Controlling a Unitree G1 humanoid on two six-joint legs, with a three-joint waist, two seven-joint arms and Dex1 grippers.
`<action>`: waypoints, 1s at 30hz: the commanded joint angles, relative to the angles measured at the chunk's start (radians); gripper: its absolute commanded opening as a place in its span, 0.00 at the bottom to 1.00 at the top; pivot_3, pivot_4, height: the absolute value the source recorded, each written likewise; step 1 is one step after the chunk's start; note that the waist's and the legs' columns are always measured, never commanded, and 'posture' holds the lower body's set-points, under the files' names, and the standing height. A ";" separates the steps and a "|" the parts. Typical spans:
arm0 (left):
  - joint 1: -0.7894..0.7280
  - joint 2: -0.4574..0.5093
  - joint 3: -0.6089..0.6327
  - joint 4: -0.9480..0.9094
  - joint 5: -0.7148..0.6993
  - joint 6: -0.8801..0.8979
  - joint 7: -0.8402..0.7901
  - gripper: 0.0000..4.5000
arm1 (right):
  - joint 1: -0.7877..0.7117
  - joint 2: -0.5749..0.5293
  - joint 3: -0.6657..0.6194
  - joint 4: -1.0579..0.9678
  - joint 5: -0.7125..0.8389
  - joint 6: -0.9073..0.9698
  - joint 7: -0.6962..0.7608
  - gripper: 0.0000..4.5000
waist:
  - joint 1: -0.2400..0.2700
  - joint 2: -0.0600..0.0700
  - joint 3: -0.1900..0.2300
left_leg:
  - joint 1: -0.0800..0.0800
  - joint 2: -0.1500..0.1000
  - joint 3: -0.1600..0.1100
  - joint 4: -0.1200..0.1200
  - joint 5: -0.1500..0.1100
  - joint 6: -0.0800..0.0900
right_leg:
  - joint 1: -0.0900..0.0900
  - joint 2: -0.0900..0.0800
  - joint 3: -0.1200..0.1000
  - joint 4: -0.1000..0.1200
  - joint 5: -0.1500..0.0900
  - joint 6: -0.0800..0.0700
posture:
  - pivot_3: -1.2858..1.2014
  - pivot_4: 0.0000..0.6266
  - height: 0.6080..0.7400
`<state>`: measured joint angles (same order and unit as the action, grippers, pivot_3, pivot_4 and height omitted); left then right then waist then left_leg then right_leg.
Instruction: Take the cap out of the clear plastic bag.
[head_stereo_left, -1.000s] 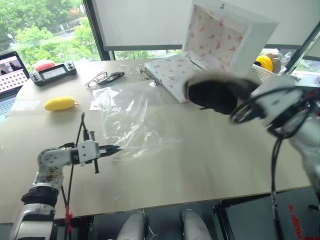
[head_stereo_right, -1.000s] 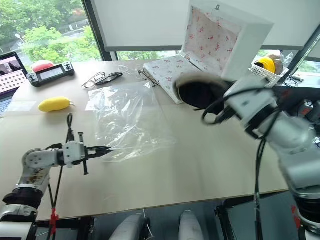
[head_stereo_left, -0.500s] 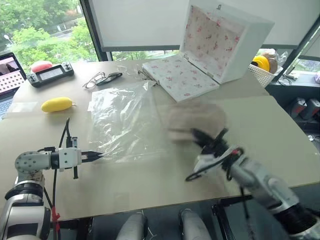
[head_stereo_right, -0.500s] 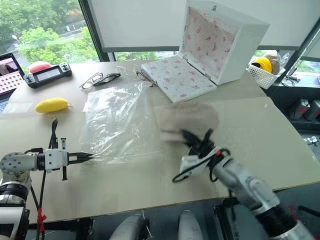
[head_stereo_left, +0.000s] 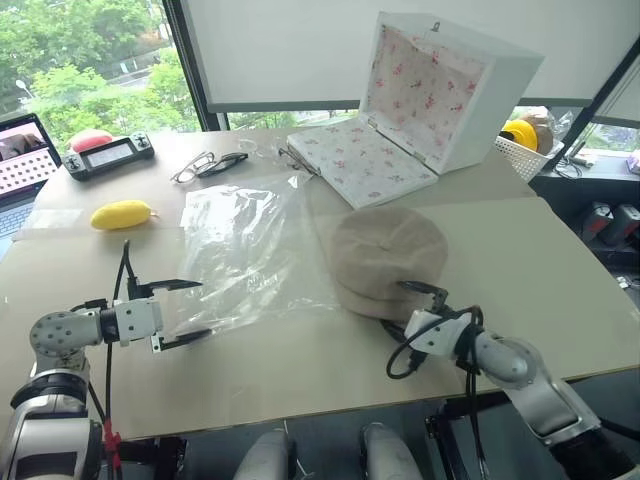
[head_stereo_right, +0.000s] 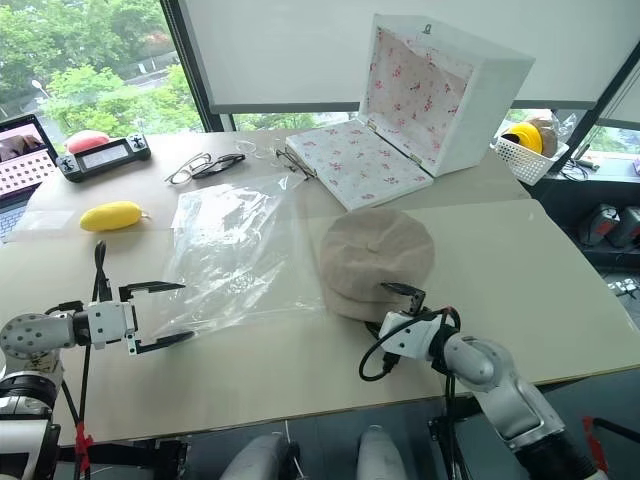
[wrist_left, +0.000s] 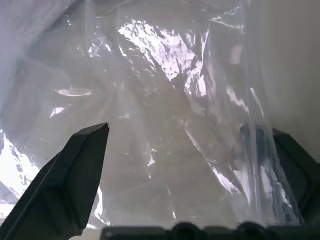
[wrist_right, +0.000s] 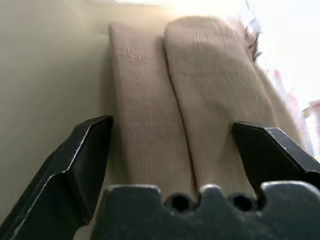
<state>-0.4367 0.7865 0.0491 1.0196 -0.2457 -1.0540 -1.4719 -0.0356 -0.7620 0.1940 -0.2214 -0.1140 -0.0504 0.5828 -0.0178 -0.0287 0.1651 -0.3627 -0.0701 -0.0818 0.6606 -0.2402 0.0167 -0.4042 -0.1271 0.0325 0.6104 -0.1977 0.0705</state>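
You are looking at an office or lab room set by a wide window (head_stereo_left: 90, 60), with green trees showing outside. A pale bench (head_stereo_left: 560, 270) is carrying desk clutter: an open laptop (head_stereo_left: 20, 160) at one edge, a handheld controller (head_stereo_left: 108, 155), a pair of glasses (head_stereo_left: 208, 163), and a white basket (head_stereo_right: 528, 158). Cables (head_stereo_left: 575, 160) are lying on the sill beside it.

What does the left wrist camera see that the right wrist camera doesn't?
The left wrist view has the clear plastic bag, crinkled and glossy, lying ahead of the open left gripper. The right wrist view has the beige cap lying on the table, just ahead of the open right gripper. Both share a pair of black fingers spread wide, holding nothing.
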 joint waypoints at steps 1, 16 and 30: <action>0.094 0.025 -0.063 -0.131 -0.057 0.098 -0.137 1.00 | 0.059 -0.039 -0.110 -0.142 0.326 0.253 0.199 0.97 | -0.001 0.001 -0.001 | 0.000 0.000 0.000 0.000 0.000 0.000 | 0.000 0.000 0.001 0.000 0.000 0.000 | 0.52 0.24 1.00; 0.301 0.090 0.104 -0.775 -0.326 0.990 0.279 1.00 | -0.084 0.112 -0.526 -0.094 1.005 0.680 0.144 0.97 | 0.007 0.000 0.003 | -0.008 0.010 0.003 0.000 -0.003 -0.001 | -0.010 0.006 0.003 -0.001 -0.002 -0.001 | 0.52 0.24 1.00; 0.301 -0.340 0.370 -0.749 -0.275 1.192 1.065 1.00 | -0.113 0.245 -0.553 -0.055 0.717 0.561 -0.244 0.97 | 0.006 0.000 0.003 | -0.012 0.009 0.006 0.000 -0.006 -0.006 | -0.019 0.008 0.006 0.001 0.006 -0.012 | 0.52 0.24 1.00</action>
<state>-0.1293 0.4572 0.3622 0.2518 -0.5441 0.1618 -0.5110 -0.1515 -0.5072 -0.3535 -0.2570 0.6656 0.5623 0.3695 -0.0122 -0.0288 0.1681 -0.3739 -0.0612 -0.0760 0.6606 -0.2465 0.0103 -0.4226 -0.1190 0.0385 0.6110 -0.1919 0.0589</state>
